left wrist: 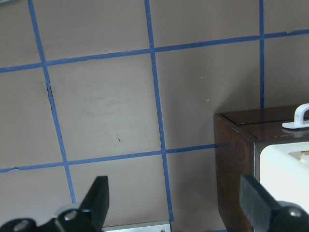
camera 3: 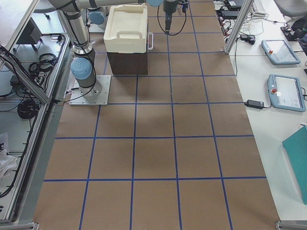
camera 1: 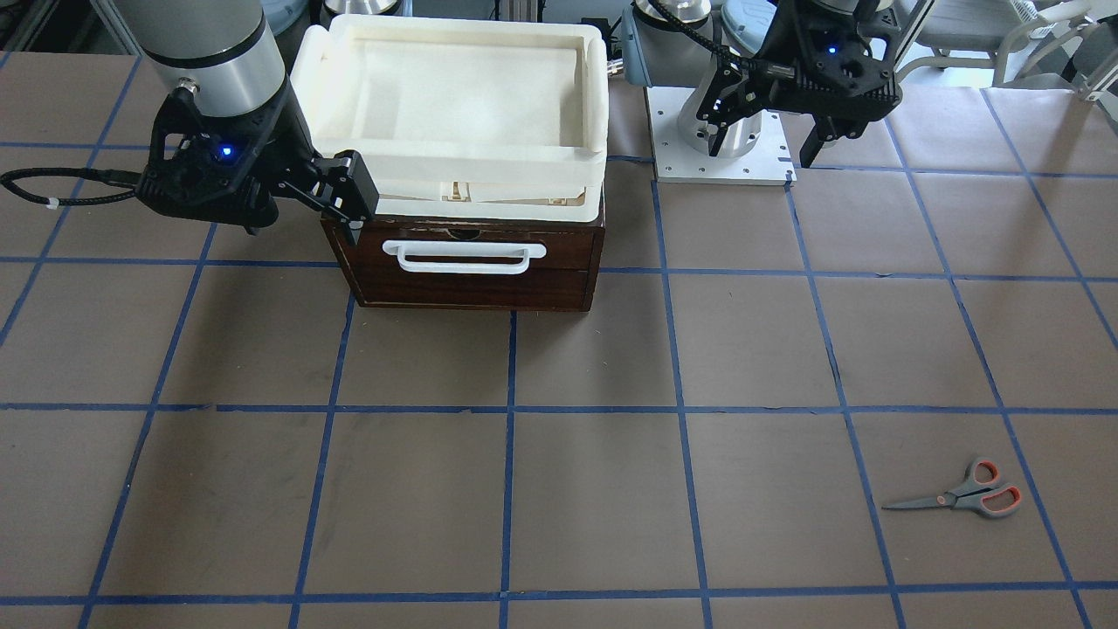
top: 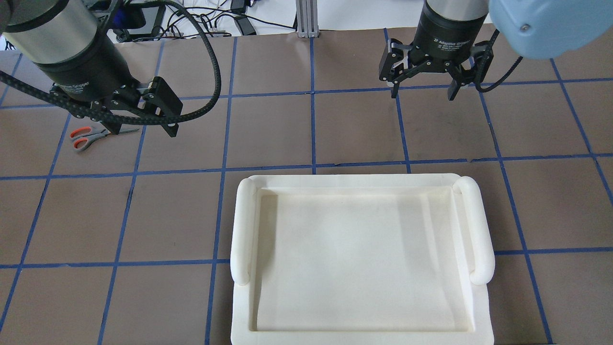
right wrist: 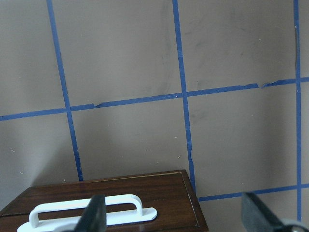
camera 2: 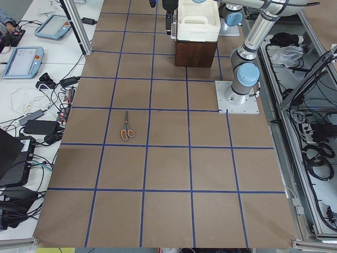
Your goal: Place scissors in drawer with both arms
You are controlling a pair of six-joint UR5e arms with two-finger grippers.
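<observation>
With both tools spread open, centre the right tool (top: pixel 423 93) squarely over the white handle (camera 1: pixel 463 256) of the shut drawer (camera 1: pixel 472 286); the left tool (camera 1: pixel 762 150) then takes the scissors (camera 1: pixel 965 496).

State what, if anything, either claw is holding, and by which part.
Nothing is held. The left claw and the right claw are both open and empty; the scissors lie flat on the table.

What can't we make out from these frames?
Inside the drawer: shut, cream tray on top, all views.
The drawer in overhead: hidden under the tray.
Blades of the scissors: overhead, partly behind left gripper.
Their pivot: exterior left, too small.
Whether right gripper touches drawer corner: front view, overlap.
</observation>
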